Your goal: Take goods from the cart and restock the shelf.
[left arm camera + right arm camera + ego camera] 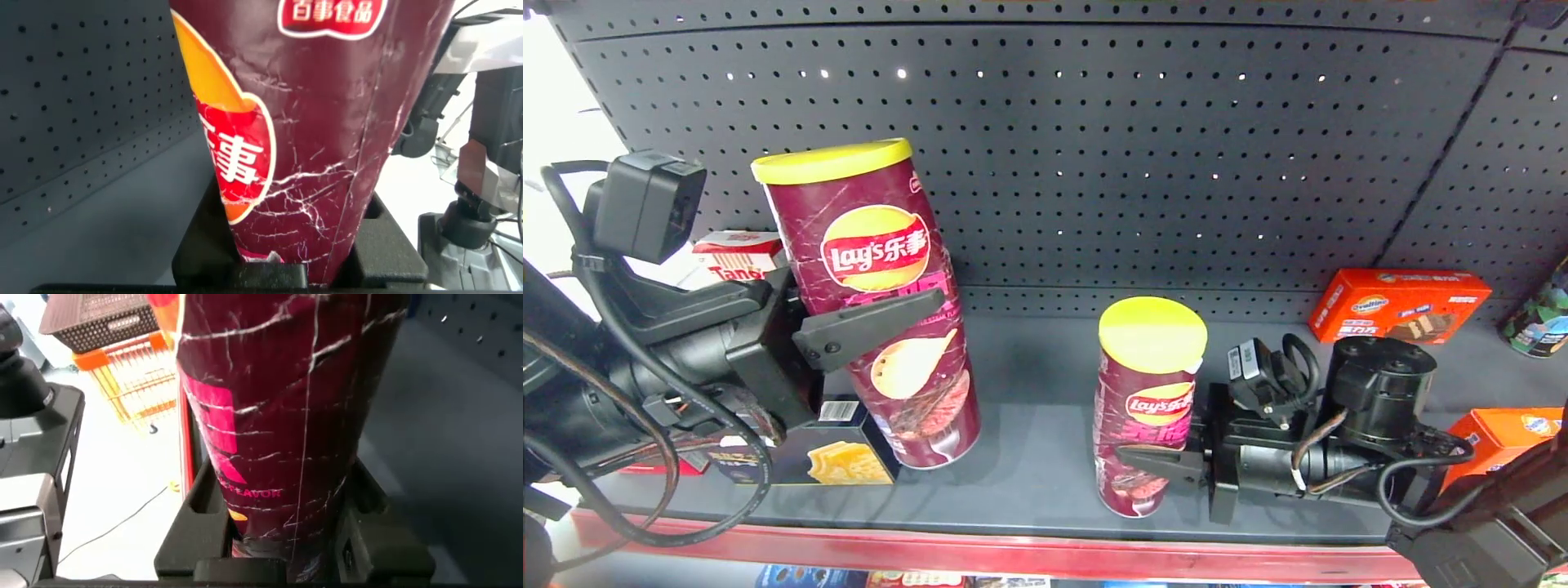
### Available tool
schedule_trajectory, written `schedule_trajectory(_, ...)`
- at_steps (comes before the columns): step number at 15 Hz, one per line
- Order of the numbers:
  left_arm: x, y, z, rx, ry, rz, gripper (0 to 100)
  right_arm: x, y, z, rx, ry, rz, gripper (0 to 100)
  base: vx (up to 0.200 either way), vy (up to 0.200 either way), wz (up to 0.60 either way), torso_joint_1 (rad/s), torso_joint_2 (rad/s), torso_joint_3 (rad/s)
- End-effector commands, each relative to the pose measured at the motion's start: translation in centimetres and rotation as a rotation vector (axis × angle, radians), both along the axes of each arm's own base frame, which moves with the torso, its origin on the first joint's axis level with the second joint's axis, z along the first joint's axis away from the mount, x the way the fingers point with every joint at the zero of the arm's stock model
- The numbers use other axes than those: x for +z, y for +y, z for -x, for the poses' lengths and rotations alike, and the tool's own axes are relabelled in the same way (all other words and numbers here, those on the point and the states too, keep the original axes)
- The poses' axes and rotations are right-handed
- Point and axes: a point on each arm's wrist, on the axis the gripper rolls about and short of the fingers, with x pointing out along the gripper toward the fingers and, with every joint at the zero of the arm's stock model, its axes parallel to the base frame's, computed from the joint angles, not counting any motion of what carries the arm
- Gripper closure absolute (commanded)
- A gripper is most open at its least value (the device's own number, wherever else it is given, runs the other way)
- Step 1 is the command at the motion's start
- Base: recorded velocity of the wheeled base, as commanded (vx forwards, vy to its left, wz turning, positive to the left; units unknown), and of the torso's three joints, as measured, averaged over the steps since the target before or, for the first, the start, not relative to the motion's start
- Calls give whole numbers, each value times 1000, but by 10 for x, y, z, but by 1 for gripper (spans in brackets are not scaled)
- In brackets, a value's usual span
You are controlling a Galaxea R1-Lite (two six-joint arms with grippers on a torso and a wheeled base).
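Two maroon chip cans with yellow lids are at the dark shelf (1029, 384). The taller-looking left can (874, 302) leans to the left, its base low over the shelf floor; my left gripper (890, 318) is shut on its middle, with one finger across the front. The left wrist view shows this can (310, 122) close up between the jaws. The right can (1147, 404) stands upright near the shelf's front edge, and my right gripper (1143, 449) is shut on its lower half from the right. In the right wrist view that can (278, 416) sits between the jaws.
A dark box with a cracker picture (841, 457) lies beside the left can. A red-and-white box (739, 253) is behind it. Orange boxes sit at back right (1396, 306) and front right (1503, 441). Between the cans is bare shelf. An orange cart basket (131, 376) stands on the floor.
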Motion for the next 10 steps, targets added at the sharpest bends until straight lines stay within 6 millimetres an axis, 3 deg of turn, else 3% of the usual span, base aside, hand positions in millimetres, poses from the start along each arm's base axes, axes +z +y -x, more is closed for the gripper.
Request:
schedule_trajectory(1, 0, 0, 1, 0, -1, 0, 100, -9, 3, -4, 2, 22, 15, 100, 0, 0, 0, 0, 0, 0)
schedule_trajectory(7, 0, 1, 2, 0, -2, 1, 100, -13, 9, -13, 0, 20, 15, 100, 0, 0, 0, 0, 0, 0)
schedule_trajectory(8, 0, 1, 2, 0, -2, 1, 100, -12, 8, -12, -5, 13, 17, 0, 0, 0, 0, 0, 0, 0)
schedule_trajectory(10, 0, 1, 2, 2, -2, 1, 100, -11, 6, -12, -52, 3, 21, 0, 0, 0, 0, 0, 0, 0)
